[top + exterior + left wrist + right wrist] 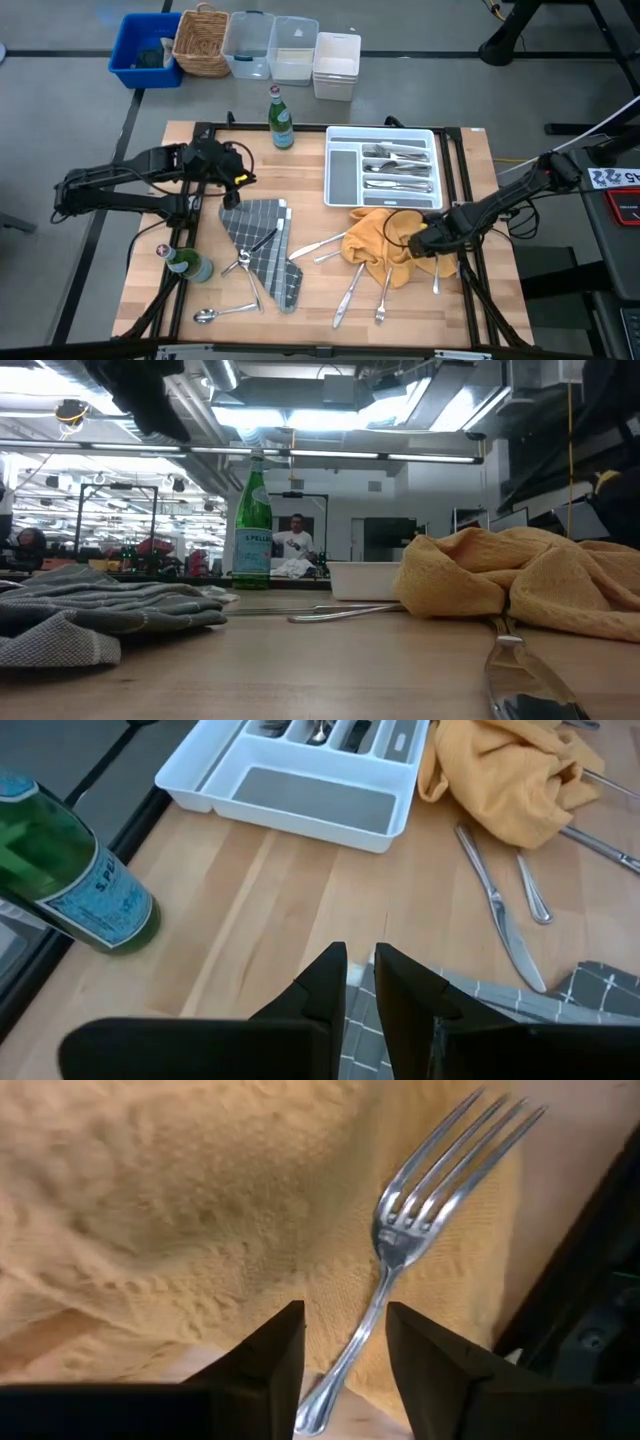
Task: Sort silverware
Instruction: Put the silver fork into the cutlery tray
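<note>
Right gripper (342, 1350): low over the yellow cloth (385, 243) at the right side of the surface (310, 190), fingers parted with a fork (405, 1240) lying between them; the fingers do not touch the handle, so nothing is held.
Fork: rests on the yellow cloth, tines pointing away from the gripper, handle end between the fingertips.
Left gripper (360, 982): at the left side of the surface, above the edge of the grey checked cloth (262, 240); fingers nearly together with a narrow gap, nothing between them.
Silverware, sorted: several pieces lie in the white tray (340, 185) at the back right.
Silverware, loose: pieces lie on the surface around the yellow cloth, one spoon (222, 313) near the front left, more on the grey cloth.
Bottles: one green bottle (281, 118) stands just left of the tray, another (186, 263) at the left edge.
</note>
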`<control>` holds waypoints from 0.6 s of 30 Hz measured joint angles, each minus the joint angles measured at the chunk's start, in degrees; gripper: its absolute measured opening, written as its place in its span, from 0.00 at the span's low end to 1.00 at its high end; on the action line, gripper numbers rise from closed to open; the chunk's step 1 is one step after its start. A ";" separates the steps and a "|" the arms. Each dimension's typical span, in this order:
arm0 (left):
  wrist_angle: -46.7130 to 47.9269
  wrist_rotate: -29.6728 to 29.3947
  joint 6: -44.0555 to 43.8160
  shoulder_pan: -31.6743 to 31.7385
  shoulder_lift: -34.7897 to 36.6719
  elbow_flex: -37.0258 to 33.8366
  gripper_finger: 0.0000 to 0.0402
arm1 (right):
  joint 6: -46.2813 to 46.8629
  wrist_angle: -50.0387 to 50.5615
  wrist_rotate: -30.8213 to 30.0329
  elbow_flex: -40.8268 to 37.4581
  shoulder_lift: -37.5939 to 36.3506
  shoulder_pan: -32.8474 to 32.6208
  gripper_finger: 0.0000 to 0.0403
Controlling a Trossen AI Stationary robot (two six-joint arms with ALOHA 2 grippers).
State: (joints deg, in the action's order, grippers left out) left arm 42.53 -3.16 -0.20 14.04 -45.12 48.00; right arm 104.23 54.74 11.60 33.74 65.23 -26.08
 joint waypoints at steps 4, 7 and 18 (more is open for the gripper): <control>-0.14 0.00 -0.01 0.00 -0.02 -0.94 0.11 | 0.69 -0.34 1.44 -1.82 -0.01 -1.08 0.35; -1.51 0.00 0.01 0.00 0.02 -1.59 0.11 | 0.72 -0.84 2.43 -3.11 -0.02 -2.21 0.35; -1.74 0.00 -0.01 0.00 -0.01 -1.83 0.11 | 2.47 -8.59 2.40 -7.89 -0.09 -3.97 0.35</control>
State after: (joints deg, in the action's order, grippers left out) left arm 40.79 -3.16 -0.21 14.04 -45.14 46.17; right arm 106.69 46.15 14.00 25.85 65.14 -30.04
